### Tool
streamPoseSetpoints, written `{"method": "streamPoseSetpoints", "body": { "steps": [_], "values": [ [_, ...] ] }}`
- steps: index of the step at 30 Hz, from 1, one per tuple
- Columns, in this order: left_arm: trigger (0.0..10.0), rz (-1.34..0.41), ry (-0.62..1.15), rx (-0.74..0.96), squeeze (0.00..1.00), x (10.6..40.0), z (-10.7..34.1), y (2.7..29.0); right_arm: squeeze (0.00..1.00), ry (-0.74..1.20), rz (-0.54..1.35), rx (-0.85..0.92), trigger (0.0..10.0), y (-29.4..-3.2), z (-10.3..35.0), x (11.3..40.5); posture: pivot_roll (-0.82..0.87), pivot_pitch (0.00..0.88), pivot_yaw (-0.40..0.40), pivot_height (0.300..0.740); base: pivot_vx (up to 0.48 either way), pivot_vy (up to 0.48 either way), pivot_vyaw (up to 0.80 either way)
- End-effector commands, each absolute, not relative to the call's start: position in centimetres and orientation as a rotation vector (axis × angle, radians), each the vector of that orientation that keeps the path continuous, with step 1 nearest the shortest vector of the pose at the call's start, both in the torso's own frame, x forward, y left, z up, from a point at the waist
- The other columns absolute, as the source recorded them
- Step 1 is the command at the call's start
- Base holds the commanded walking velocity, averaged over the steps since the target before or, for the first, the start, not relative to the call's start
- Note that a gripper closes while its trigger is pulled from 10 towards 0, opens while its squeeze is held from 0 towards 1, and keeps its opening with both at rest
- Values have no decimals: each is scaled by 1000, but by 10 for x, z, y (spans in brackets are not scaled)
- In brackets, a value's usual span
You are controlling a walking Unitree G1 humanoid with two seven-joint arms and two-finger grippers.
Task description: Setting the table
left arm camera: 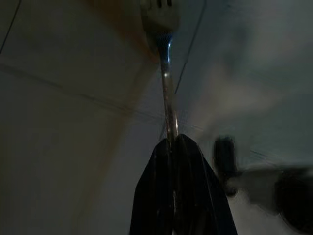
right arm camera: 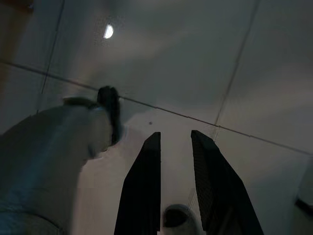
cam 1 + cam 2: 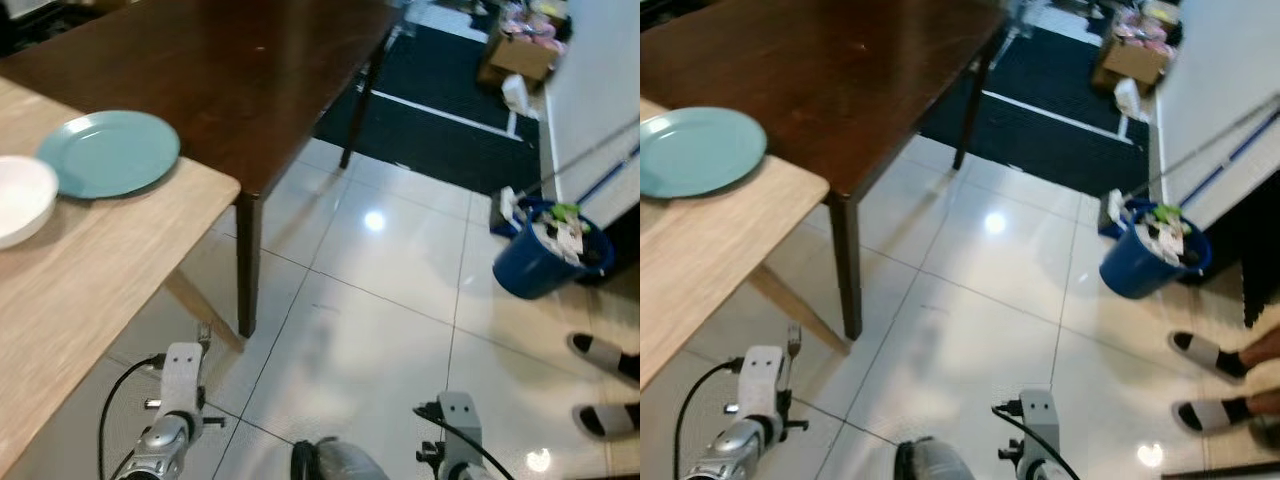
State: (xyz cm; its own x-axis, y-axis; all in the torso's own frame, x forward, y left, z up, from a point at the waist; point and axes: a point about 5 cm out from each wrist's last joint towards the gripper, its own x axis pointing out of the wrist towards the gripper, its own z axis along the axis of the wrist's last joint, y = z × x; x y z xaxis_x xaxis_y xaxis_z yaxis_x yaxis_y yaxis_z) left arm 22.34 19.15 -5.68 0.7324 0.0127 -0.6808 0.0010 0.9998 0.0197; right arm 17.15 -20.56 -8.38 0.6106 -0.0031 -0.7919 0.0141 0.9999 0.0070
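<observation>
The left gripper [image 1: 171, 147], hanging low over the glossy white tiled floor [image 3: 380, 330], has its jaws pinching a silver metal fork [image 1: 166, 73] by the handle, tines outward. The right gripper [image 2: 175, 142] hangs low with jaws spread, holding nothing. On the pale wooden tabletop [image 3: 90, 270], a round teal plate [image 3: 110, 152] sits beside a white bowl [image 3: 20, 200].

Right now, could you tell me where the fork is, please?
The fork is clamped in the left pincer, low on the robot's left above the tiled floor, beside the light wooden table holding the teal plate.
</observation>
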Motion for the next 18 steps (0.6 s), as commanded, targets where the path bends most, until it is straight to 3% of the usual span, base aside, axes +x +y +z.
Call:
{"method": "streamPoseSetpoints", "body": {
  "steps": [1,18],
  "values": [
    [10000,-14,777,13,0,216,-62,186,0,919,-20,13,10000,-208,-84,170,57,64,-51,740,0,0,-800],
    [10000,-30,770,-5,0,216,-62,184,0,939,-18,8,10000,-203,-87,167,65,68,-51,740,0,0,-800]
  ]
}}
